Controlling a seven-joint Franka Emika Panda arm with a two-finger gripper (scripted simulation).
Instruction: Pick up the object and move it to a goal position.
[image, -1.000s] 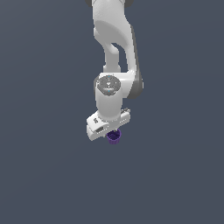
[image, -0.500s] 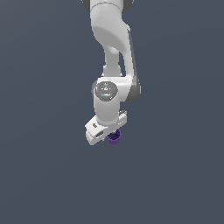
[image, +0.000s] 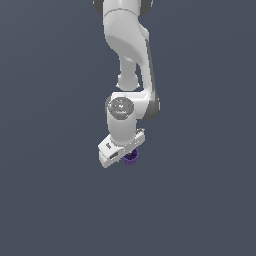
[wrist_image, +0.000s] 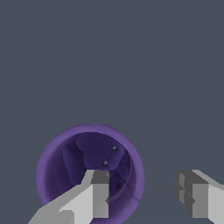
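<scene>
The object is a small dark purple cup (wrist_image: 89, 168) with a hollow top, which sits in the lower left of the wrist view, seen from above. In the exterior view the cup (image: 131, 158) peeks out under the white hand. My gripper (wrist_image: 143, 181) is open and low over the cup. One fingertip (wrist_image: 99, 183) is over or inside the hollow. The other fingertip (wrist_image: 192, 192) is outside the rim, well apart from it. The cup's wall lies between the two fingers and neither finger visibly presses on it. In the exterior view my gripper (image: 128, 155) is mostly hidden by the hand.
A plain dark grey surface (image: 200, 200) extends all around. The white arm (image: 125, 45) rises straight up from the hand. No goal marker shows in either view.
The arm and hand have come down a little onto the cup. The cup has stayed where it was.
</scene>
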